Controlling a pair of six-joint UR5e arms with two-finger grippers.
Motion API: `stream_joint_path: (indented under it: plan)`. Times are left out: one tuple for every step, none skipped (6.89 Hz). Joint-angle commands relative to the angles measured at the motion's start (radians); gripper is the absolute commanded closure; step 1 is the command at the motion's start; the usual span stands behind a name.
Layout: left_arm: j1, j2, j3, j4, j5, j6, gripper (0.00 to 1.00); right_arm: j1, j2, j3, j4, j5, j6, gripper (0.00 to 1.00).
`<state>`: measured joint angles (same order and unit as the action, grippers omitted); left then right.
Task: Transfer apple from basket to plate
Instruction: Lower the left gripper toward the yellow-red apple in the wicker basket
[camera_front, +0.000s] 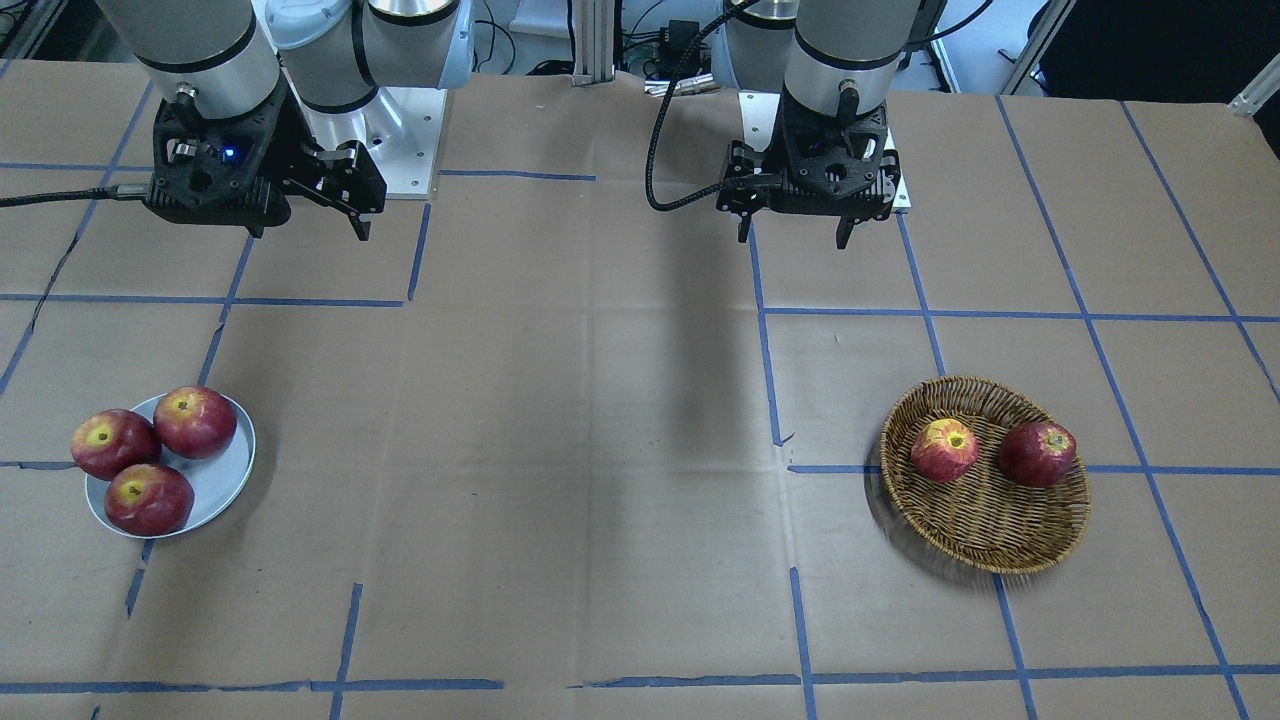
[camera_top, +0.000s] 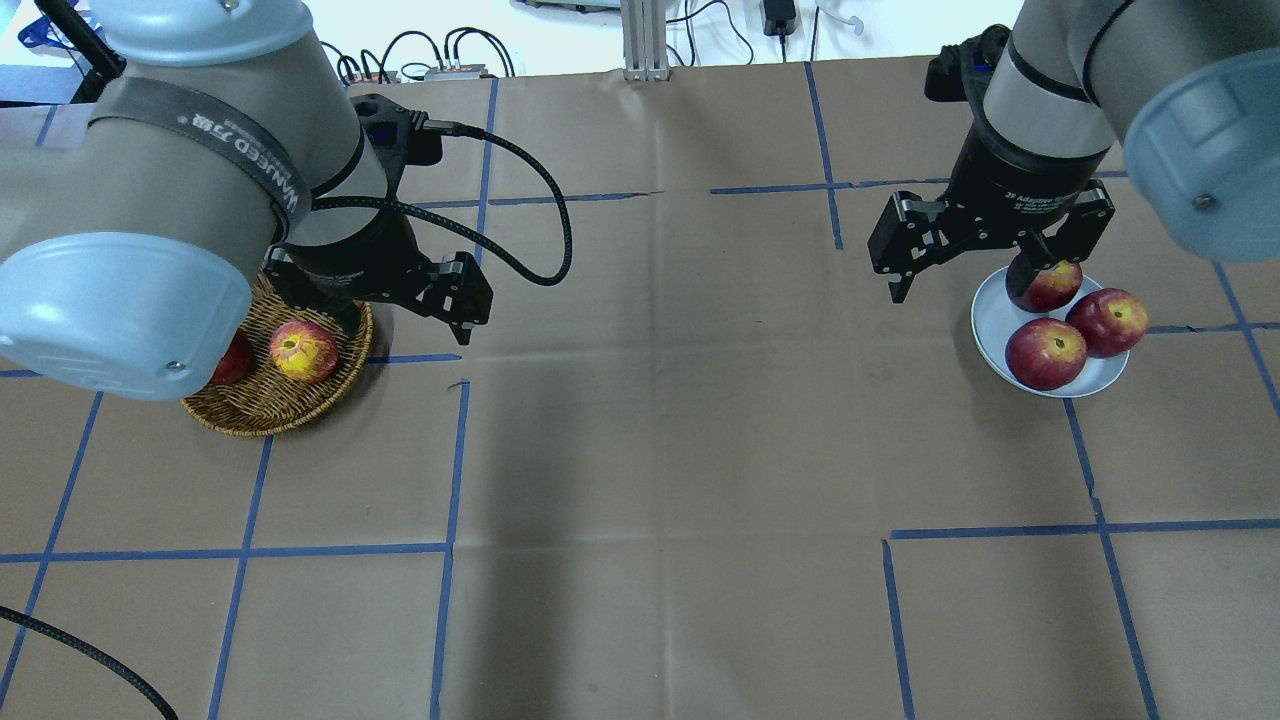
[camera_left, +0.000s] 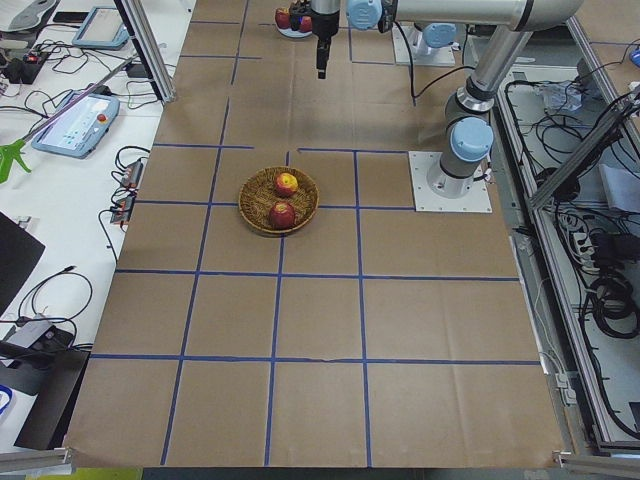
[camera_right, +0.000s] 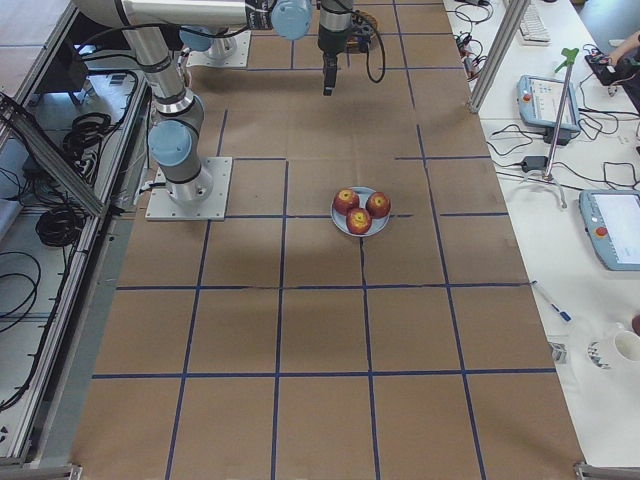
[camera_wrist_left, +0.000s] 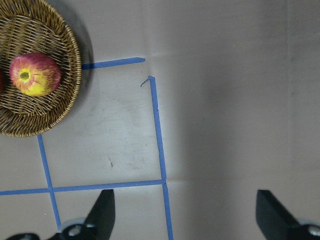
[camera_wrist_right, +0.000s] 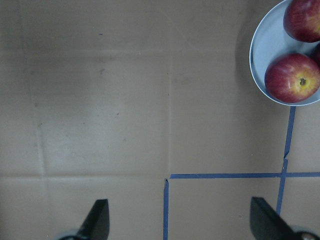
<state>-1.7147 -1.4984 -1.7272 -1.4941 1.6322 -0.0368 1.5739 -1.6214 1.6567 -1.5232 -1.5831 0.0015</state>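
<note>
Left arm's strap (camera_top: 205, 140) reads "WANEED"; apple (camera_top: 303, 351) in basket (camera_top: 280, 408).

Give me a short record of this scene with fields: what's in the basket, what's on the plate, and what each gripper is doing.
basket: holds two apples
target: yellow-streaked apple, in the basket, untouched
other basket fruit: dark red apple
plate: holds three red apples, crowded together
left gripper: open, empty, raised off to one side of the basket
right gripper: open, empty, raised beside the plate
task status: transfer not yet begun
</note>
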Motion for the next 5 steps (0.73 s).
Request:
stream_joint_path:
  plan:
    - [0.001, 0.003, 0.0, 0.0, 0.002, 0.0, 0.01, -0.002, -0.001, 0.0, 0.0, 0.0, 0.0, 0.0]
    - [0.001, 0.004, 0.0, -0.002, 0.003, 0.0, 0.01, 0.0, -0.002, -0.001, 0.0, 0.0, 0.0, 0.0]
    - [0.001, 0.004, 0.0, -0.003, 0.005, 0.0, 0.01, 0.0, -0.002, 0.0, 0.0, 0.0, 0.0, 0.0]
    - [0.001, 0.006, 0.0, -0.002, 0.006, 0.0, 0.01, 0.0, -0.002, 0.0, 0.0, 0.0, 0.0, 0.0]
    - [0.001, 0.007, 0.001, -0.008, 0.006, -0.002, 0.01, 0.0, -0.002, 0.0, 0.0, 0.0, 0.0, 0.0]
